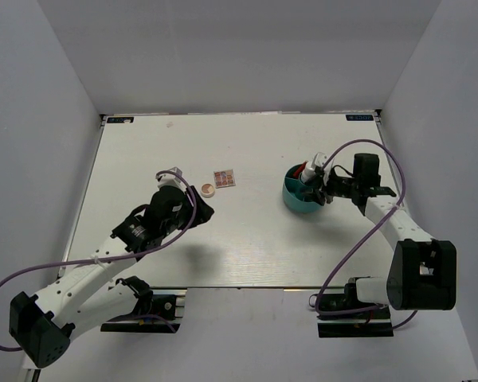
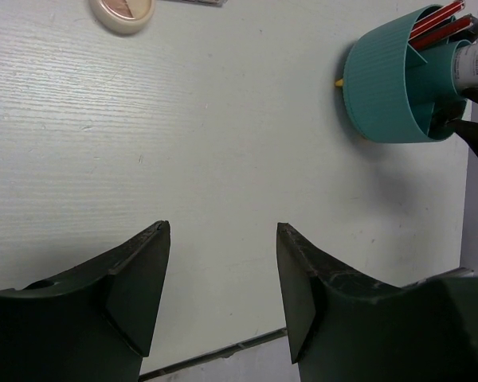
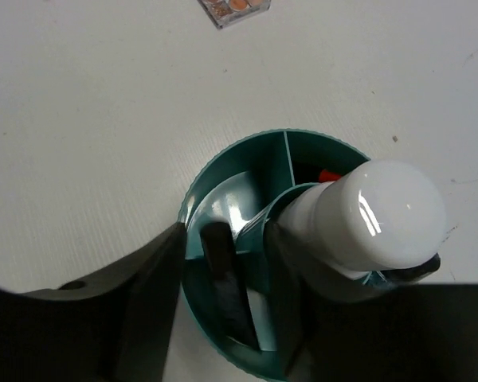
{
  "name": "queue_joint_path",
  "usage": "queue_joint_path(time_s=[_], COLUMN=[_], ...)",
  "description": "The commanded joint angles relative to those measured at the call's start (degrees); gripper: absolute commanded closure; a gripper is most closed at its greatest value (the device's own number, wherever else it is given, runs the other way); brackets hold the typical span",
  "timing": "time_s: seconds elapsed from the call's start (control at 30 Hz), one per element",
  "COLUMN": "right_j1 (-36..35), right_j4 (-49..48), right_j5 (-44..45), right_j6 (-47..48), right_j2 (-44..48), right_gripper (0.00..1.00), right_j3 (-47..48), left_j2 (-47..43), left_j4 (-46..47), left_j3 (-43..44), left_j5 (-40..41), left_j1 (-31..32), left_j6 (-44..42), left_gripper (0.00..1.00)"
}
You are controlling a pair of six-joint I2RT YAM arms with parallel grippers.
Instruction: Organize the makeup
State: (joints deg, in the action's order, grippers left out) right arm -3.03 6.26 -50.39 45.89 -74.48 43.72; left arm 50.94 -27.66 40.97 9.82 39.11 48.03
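A white table is sitting between plain white walls, and a good deal on it is getting lost from sight. The dark fingers of the right gripper are hiding the near part of the teal tub. The palette is being cut off at the top edge of the right wrist view, and the compact is running out of the top of the left wrist view. The print on the white bottle is too small to read. That bottle is standing in the tub, its glossy rounded cap catching the light. Red-and-black tubes are leaning in a compartment behind it, and a dark tube is resting in another section. The right gripper is hanging over the tub, jaws parted either side of the dark tube without pinching it. The left gripper is hovering over bare table, jaws apart, holding nothing. The pink-toned palette and beige compact are lying close together on the table, well left of the tub.
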Motion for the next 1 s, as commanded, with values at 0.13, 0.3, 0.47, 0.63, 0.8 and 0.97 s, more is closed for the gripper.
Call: queue_joint_path(time_s=[0.13,0.3,0.47,0.63,0.8,0.97], right_j1=[1.00,1.62,1.45,1.18,1.44,1.36], right_j4=[3.49,7.53,14.64,22.29,27.38,27.93], right_j5=[-3.84,-5.06,-7.53,-8.59,-6.30,-5.16], right_j6=[3.33,4.65,1.41,-6.94,-10.38,-11.34], right_j2=[0.91,3.54,7.41,8.64,11.02,15.41], right_gripper=[0.39,0.38,0.61,1.00,0.58,0.47], right_j3=[3.74,4.96,8.91,11.82,13.58,12.09], left_j2=[-0.14,2.23,14.58,33.14,52.64,58.04], left_j4=[1.73,3.22,5.51,2.02,-10.19,-15.83], left_j3=[0.43,1.30,7.44,22.96,44.05,50.43], left_j5=[-0.60,-1.12,-2.61,-6.13,-4.91,-4.73], left_j1=[0.00,0.00,-0.53,-3.68,-6.59,-9.75], left_j6=[-0.66,-1.80,-8.11,-15.93,-17.97,-17.80], left_gripper=[0.34,0.32,0.39,0.80,0.55,0.24])
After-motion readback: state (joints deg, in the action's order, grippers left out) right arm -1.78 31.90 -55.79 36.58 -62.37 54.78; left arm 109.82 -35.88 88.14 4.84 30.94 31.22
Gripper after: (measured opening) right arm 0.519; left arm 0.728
